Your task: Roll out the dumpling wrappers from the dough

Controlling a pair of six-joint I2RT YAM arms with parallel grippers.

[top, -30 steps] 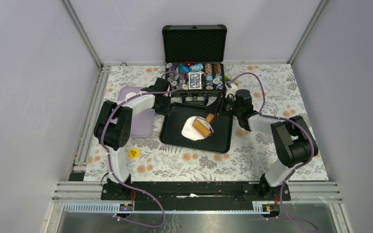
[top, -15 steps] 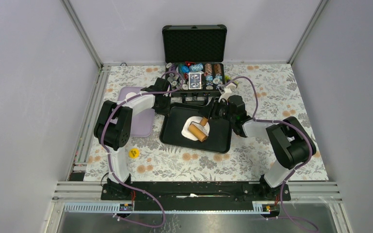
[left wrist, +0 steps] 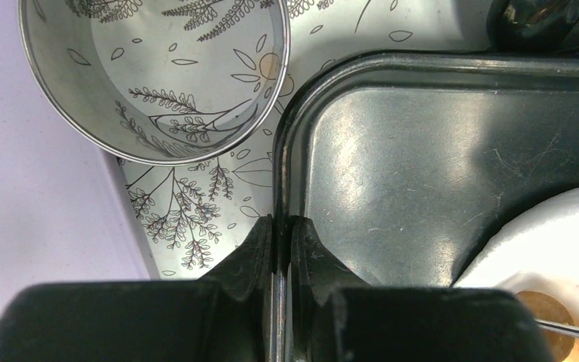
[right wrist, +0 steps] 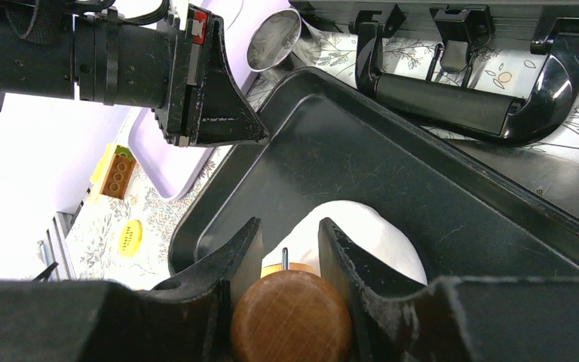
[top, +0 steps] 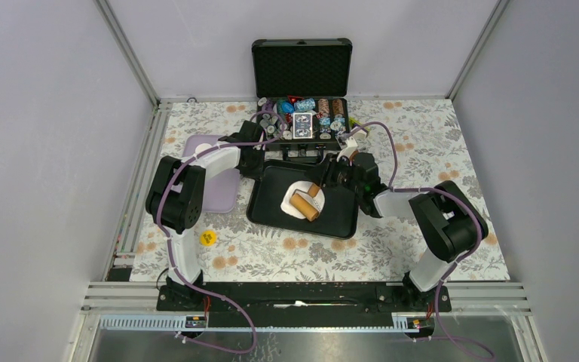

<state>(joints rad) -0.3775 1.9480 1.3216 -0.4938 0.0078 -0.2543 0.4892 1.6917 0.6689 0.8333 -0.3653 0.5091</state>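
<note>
White dough [top: 292,194] lies flattened in the black tray [top: 339,211]. A wooden rolling pin [top: 304,205] rests across it. My right gripper [right wrist: 289,234] is shut on the pin's round brown handle [right wrist: 290,317], with the dough [right wrist: 369,234] just beyond the fingertips. My left gripper [left wrist: 281,226] is shut on the tray's left rim [left wrist: 286,151], pinching the thin edge. In the left wrist view, the dough's edge [left wrist: 558,234] shows at the right. No dumpling wrappers are in view.
A steel ring cutter [left wrist: 154,75] sits at the edge of a lilac board [top: 222,192], left of the tray. An open case of poker chips [top: 301,121] stands right behind the tray, its handle [right wrist: 452,105] close by. A yellow disc [top: 208,238] lies on the floral cloth.
My right arm has pushed the rolling pin left and toward the near edge across the dough. The left gripper has kept its hold on the tray rim.
</note>
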